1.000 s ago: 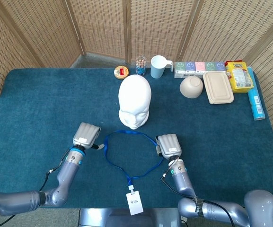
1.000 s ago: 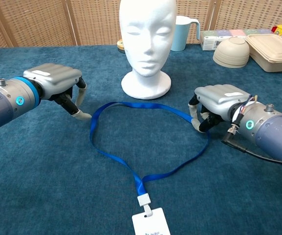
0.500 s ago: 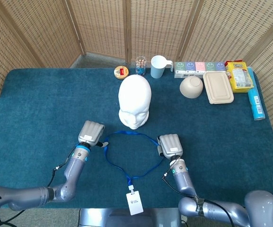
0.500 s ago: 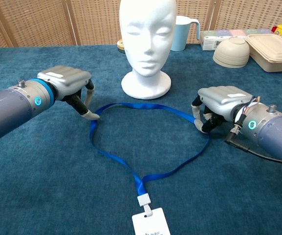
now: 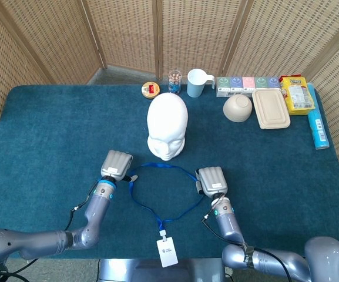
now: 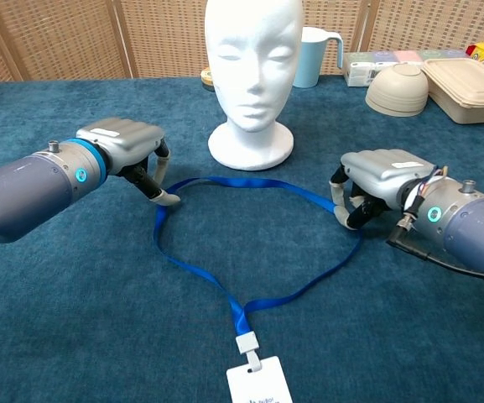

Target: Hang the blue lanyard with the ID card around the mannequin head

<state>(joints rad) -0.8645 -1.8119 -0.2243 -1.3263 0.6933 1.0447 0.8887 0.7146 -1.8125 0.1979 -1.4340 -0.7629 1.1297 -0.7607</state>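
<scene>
Step in hand: you are taking hold of the lanyard [image 6: 250, 243] on both sides of its loop, judging by where the hands sit.
Lanyard: it lies flat on the worktop [image 5: 51, 135] in an open loop just in front of the head [image 5: 167, 126], with the card [image 5: 167, 253] at the near edge toward you.
Left hand: your left hand [image 6: 124, 147] is knuckles-up, its fingertips [image 6: 164, 199] down on the worktop touching the loop's left bend; I cannot tell if the strap is pinched yet.
Right hand: your right hand [image 6: 376, 180] is curled over the loop's right side, fingers tucked beside the strap; whether it grips it is hidden too.
Doing it well: get the strap firmly between thumb and finger on each side before you lift, since flat ribbon on carpet-like cloth will likely slip out. Raise both sides evenly and keep them well apart, so the loop stays wide enough to pass over the crown.
In the way: the head is tall and light-looking; a strap dragging on its face could tip it, so go up first, then forward.
Around: behind the head stand a tin [image 5: 150, 90], a jar [image 5: 174, 81] and a mug [image 5: 197, 83]; to the right a bowl [image 5: 238, 108], a lidded box [image 5: 271, 108] and packets [image 5: 247, 84], all well clear of the lift.
</scene>
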